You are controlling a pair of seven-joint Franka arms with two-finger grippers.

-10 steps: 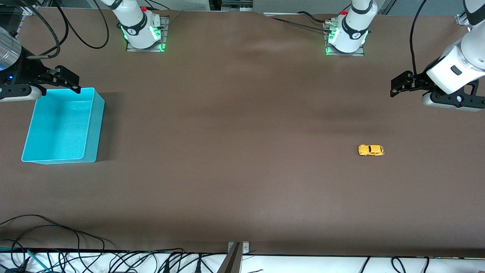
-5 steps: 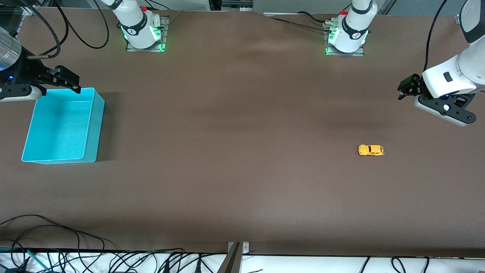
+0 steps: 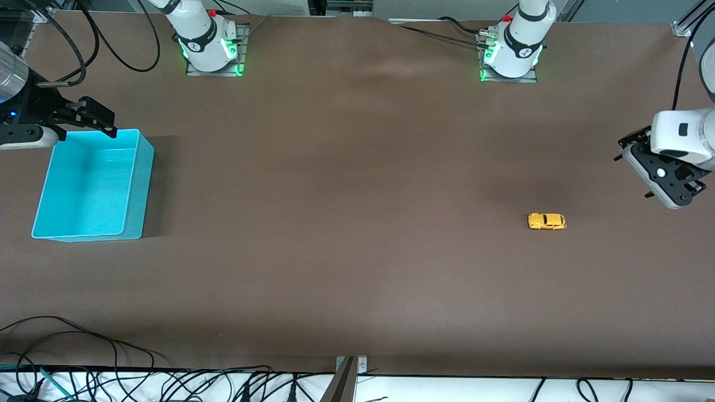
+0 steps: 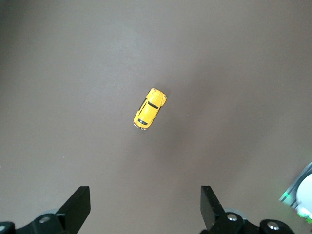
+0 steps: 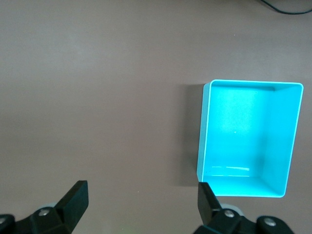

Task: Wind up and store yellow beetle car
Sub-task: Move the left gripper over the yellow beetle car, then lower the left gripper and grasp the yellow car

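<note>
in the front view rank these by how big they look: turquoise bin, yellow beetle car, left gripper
1. turquoise bin, clearly the largest.
2. left gripper, open, up in the air over the table at the left arm's end; it is higher and closer to the camera, so its size is flattered.
3. yellow beetle car, by far the smallest.

Counter (image 3: pixel 357 223): matt brown, smooth, cloth- or paper-like sheet w/ faint creases. Yellow beetle car (image 4: pixel 149 108): glossy painted shell, dark shiny windows, lying ahead of the left fingers (image 4: pixel 80 207), which look matt black plastic. Bin (image 5: pixel 287 146): smooth turquoise plastic, slight sheen inside.
</note>
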